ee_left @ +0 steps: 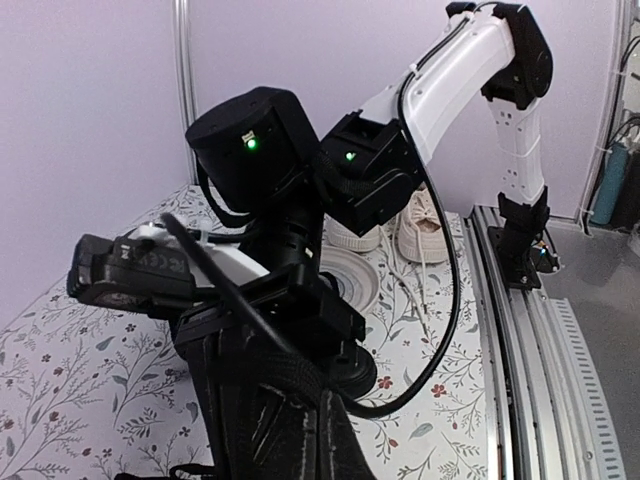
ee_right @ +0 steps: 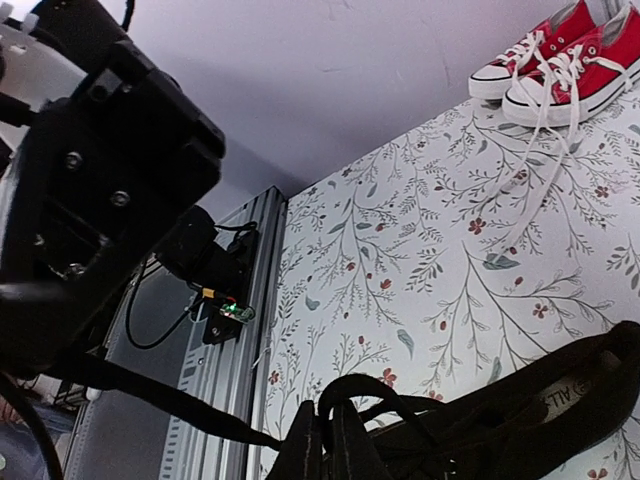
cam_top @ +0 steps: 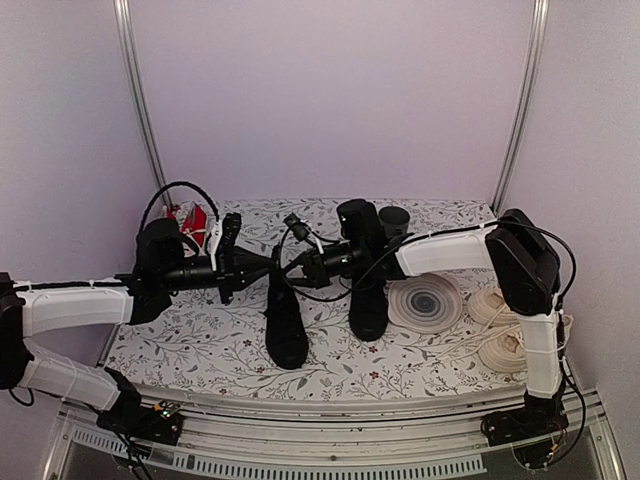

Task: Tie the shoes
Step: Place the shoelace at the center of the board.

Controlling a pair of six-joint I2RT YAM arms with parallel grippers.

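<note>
Two black low-top shoes stand mid-table, the left shoe [cam_top: 285, 325] and the right shoe [cam_top: 368, 300]. My left gripper [cam_top: 270, 262] and right gripper [cam_top: 290, 268] meet tip to tip just above the left shoe's opening. In the left wrist view my gripper [ee_left: 312, 440] is shut on a flat black lace [ee_left: 270, 375] that runs up-left. In the right wrist view my gripper [ee_right: 328, 450] is shut on a black lace loop [ee_right: 375, 385] rising from the shoe [ee_right: 560, 400]. Another lace strand [ee_right: 150, 395] runs taut toward the left gripper's body [ee_right: 90, 180].
Red-and-white sneakers [cam_top: 195, 218] [ee_right: 560, 50] sit at the back left corner. Cream sneakers [cam_top: 500, 330] [ee_left: 400, 225] and a round white spiral-patterned disc [cam_top: 428, 302] lie at the right. A metal rail [cam_top: 330, 430] runs along the near edge.
</note>
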